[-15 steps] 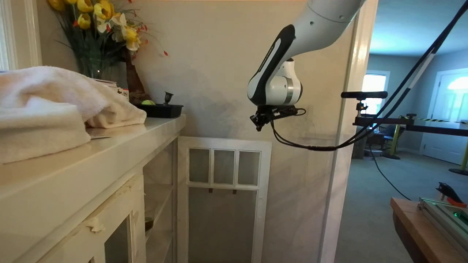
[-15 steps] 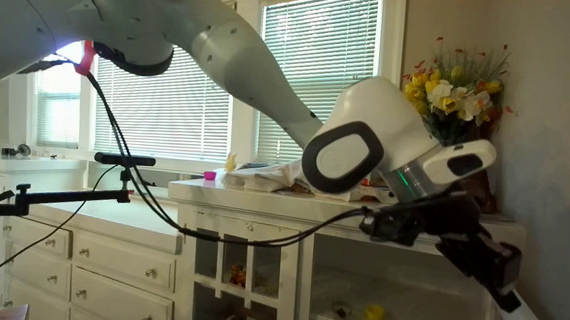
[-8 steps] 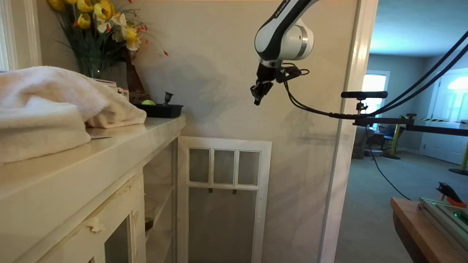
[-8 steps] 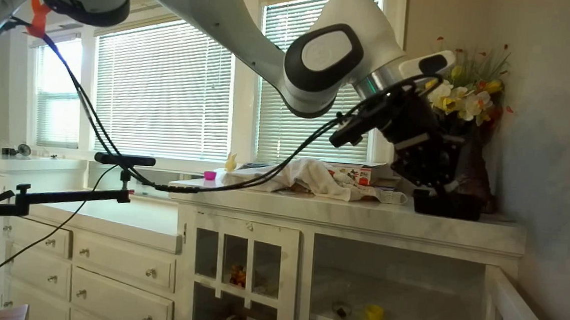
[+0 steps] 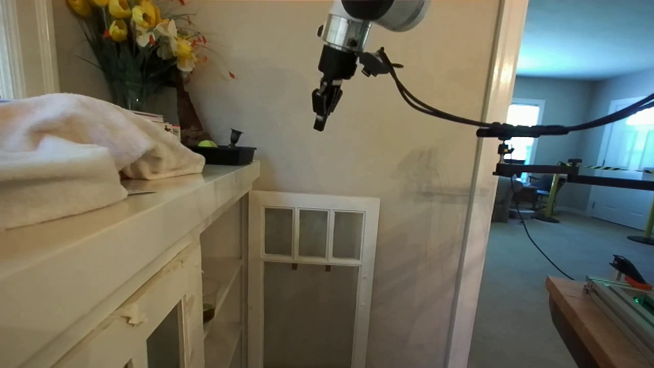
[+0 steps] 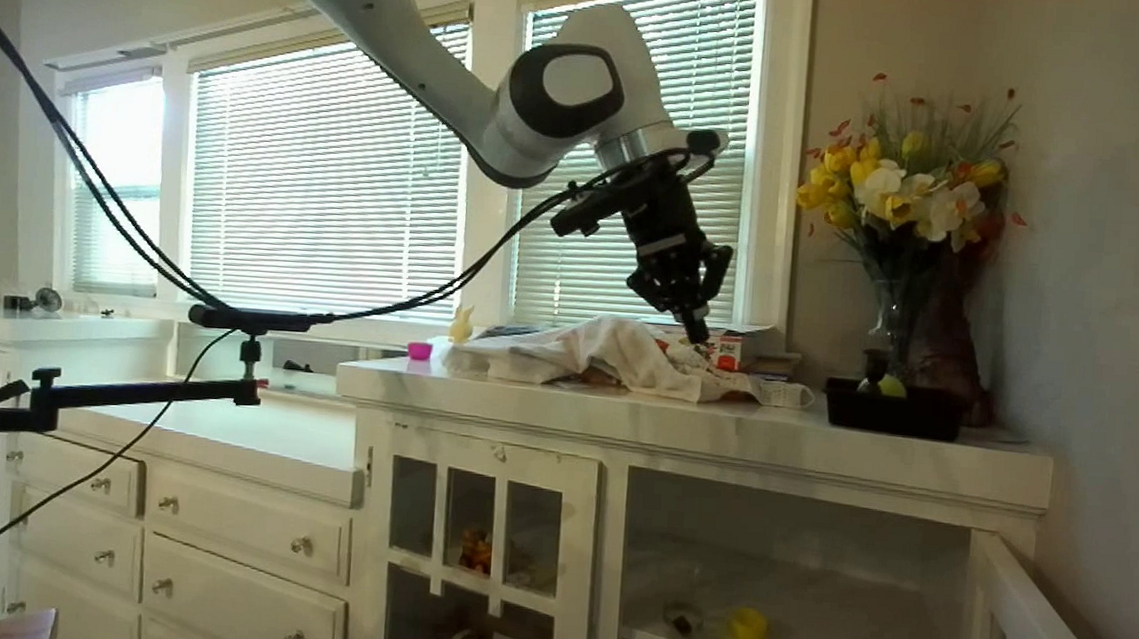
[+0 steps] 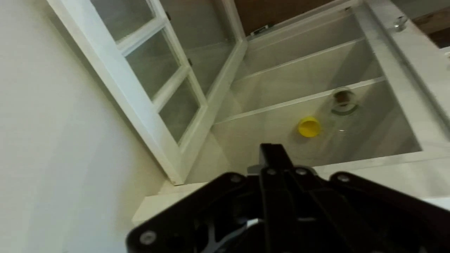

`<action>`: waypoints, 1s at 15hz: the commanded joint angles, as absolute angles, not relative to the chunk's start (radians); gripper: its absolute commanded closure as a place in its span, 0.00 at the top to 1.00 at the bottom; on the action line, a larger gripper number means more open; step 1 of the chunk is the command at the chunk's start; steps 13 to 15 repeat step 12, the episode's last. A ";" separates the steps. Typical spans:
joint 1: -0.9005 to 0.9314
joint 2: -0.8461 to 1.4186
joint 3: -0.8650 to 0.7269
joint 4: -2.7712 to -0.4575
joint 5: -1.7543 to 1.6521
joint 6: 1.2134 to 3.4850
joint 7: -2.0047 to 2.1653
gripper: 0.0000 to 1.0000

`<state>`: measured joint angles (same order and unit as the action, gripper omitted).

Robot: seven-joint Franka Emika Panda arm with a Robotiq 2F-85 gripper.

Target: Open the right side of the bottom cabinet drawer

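Three windows line the background in an exterior view, from the left to the centre of the frame. Below, at the lower right, the right-hand cabinet door is already open. It stands upright, its long axis vertical, and it points out from the cabinet toward the bottom right corner. In the wrist view it takes the upper left, and its top edge slants down to the lower middle. This door has three small panes in one row and one large pane under them. On the shelf stand one yellow cup and one glass vessel, near each other but apart.

At the upper middle, in an exterior view, one gripper hangs, tilted downward; its fingers are pressed together. Open wall shows between them and the door's top edge. To the left, the corner of the surface is apart from the fingers.
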<state>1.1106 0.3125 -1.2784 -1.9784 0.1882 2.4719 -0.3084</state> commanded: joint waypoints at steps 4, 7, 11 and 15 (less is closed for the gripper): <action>0.865 0.054 -0.870 -1.893 0.001 2.171 -0.016 0.27; 0.704 0.068 -0.703 -1.889 0.003 2.199 -0.032 0.21; 0.683 0.062 -0.689 -1.889 0.006 2.194 -0.030 0.27; 0.683 0.062 -0.688 -1.889 0.006 2.194 -0.029 0.27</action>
